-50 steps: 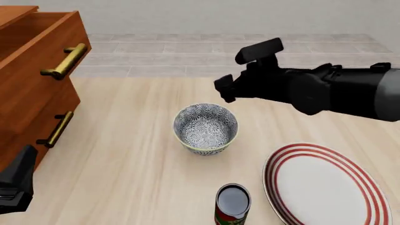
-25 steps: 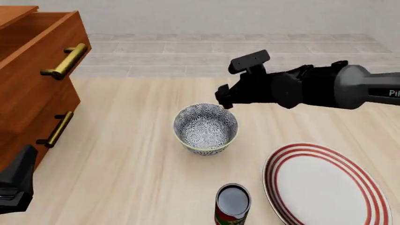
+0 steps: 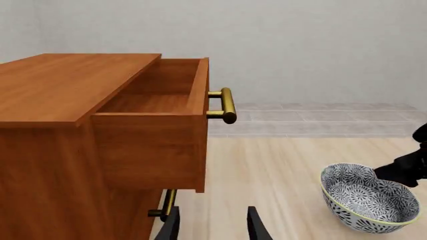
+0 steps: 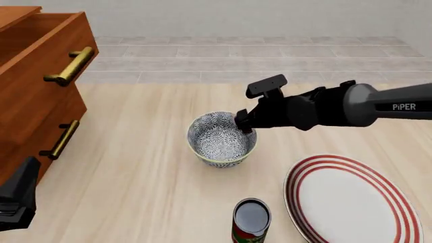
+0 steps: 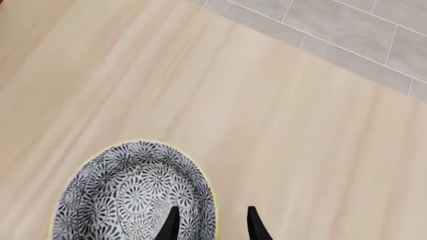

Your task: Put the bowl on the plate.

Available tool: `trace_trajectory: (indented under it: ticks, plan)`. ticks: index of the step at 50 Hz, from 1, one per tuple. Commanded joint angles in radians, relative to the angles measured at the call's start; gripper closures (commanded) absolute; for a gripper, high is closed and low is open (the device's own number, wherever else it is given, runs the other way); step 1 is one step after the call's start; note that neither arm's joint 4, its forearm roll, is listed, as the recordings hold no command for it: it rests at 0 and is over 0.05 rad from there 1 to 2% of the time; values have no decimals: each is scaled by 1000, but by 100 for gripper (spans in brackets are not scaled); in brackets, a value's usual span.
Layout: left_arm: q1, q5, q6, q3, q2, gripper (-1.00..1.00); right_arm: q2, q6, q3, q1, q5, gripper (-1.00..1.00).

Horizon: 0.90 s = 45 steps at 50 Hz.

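Note:
The grey-and-white patterned bowl [image 4: 222, 137] stands upright mid-table. My right gripper [image 4: 242, 122] is down at its far right rim, open. In the right wrist view the gripper [image 5: 212, 227] straddles the rim of the bowl [image 5: 133, 195], one finger inside and the other outside. The white plate [image 4: 351, 200] with red rings lies flat at the near right, apart from the bowl. My left gripper [image 4: 17, 197] hangs at the near left edge, open and holding nothing [image 3: 212, 227]. From its wrist view the bowl [image 3: 367, 200] shows with the right gripper [image 3: 407, 167] at its rim.
A wooden cabinet [image 4: 40, 91] with brass handles fills the left side, its top drawer [image 3: 160, 115] pulled open. A red-and-green can [image 4: 251, 220] stands near the front edge, between bowl and plate. Grey tiled floor lies beyond the table.
My right arm came down and toward me, bringing its gripper from above and behind the bowl onto the bowl's far right rim. The left arm, bowl, plate and can stayed still.

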Motion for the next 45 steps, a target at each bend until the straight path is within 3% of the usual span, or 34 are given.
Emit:
trace_trajectory:
  ticks: [1,44,45]
  plan:
    - [0,0,0,0,0,-100,37,6,26,-4,-21,-100]
    - [0,0,0,0,0,-100,98,22,42,5,-42,-100]
    - [0,0,0,0,0,-100,97,20,42,3,-43,100]
